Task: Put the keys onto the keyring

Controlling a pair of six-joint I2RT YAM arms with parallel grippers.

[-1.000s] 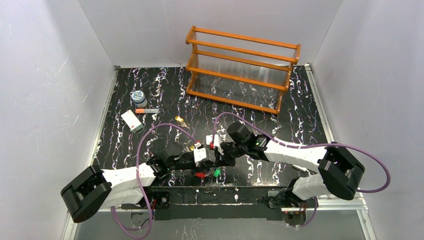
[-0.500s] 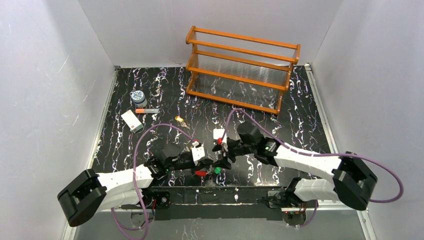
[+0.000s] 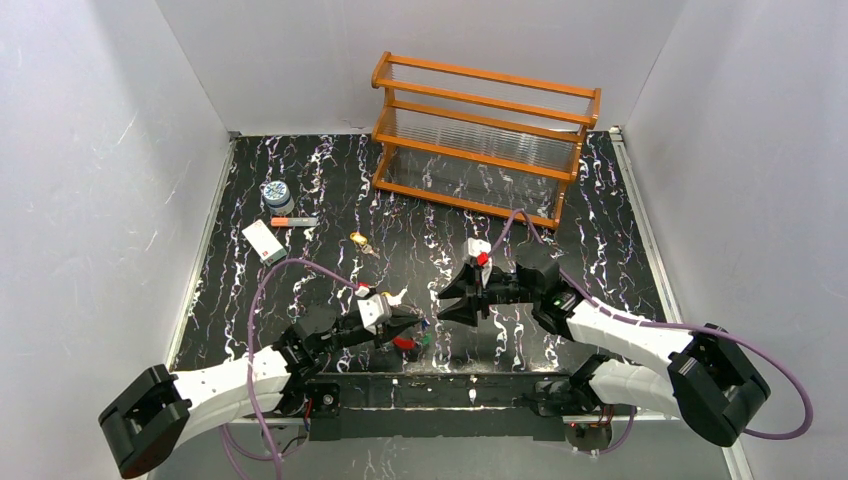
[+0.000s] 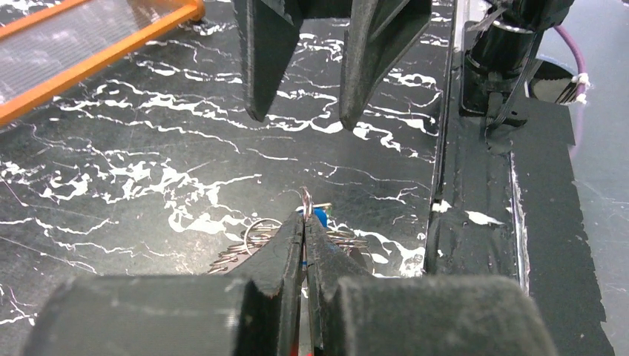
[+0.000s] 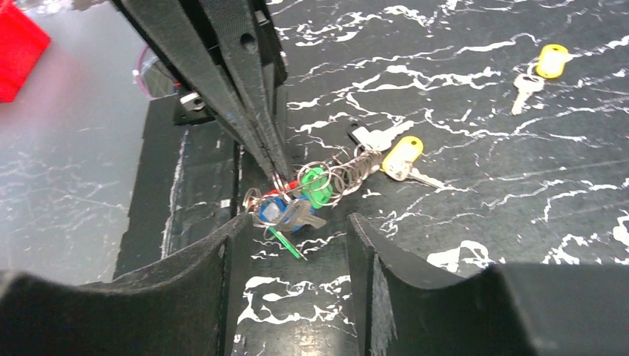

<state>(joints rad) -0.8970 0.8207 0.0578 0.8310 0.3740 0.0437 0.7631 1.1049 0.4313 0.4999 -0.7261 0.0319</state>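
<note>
**Left gripper** (image 4: 304, 221): shut tight at the very fingertips on the thin wire of the keyring (image 4: 305, 197), low over the table (image 3: 300, 200) near its front edge. A green key (image 5: 317, 184) and a blue key (image 5: 271, 211) sit bunched against the ring under the fingertips and appear to be threaded on it.

**Right gripper** (image 5: 297, 221): open, its jaws short of that bunch, touching nothing.

**Loose keys:** a yellow key (image 5: 401, 156) lies just beyond the bunch, and a second yellow key (image 5: 552, 59) lies well apart (farther up the table). Which strand of the tangled wire is actually pinched cannot be made out with certainty from either wrist view.

**Hazards:**
- **Lost grip.** The pinch is on a thin round wire, so a sideways nudge from the right jaws would likely twist it free and drop the bunch.
- **Wrong catch.** The bunched keys crowd the ring, so closing the right jaws there may catch one of them instead of a loose key, or may spring the wire.
- **Dropped parts.** The bunch is close to the table's front edge, so anything dropped could skid off towards the arm bases.
</note>
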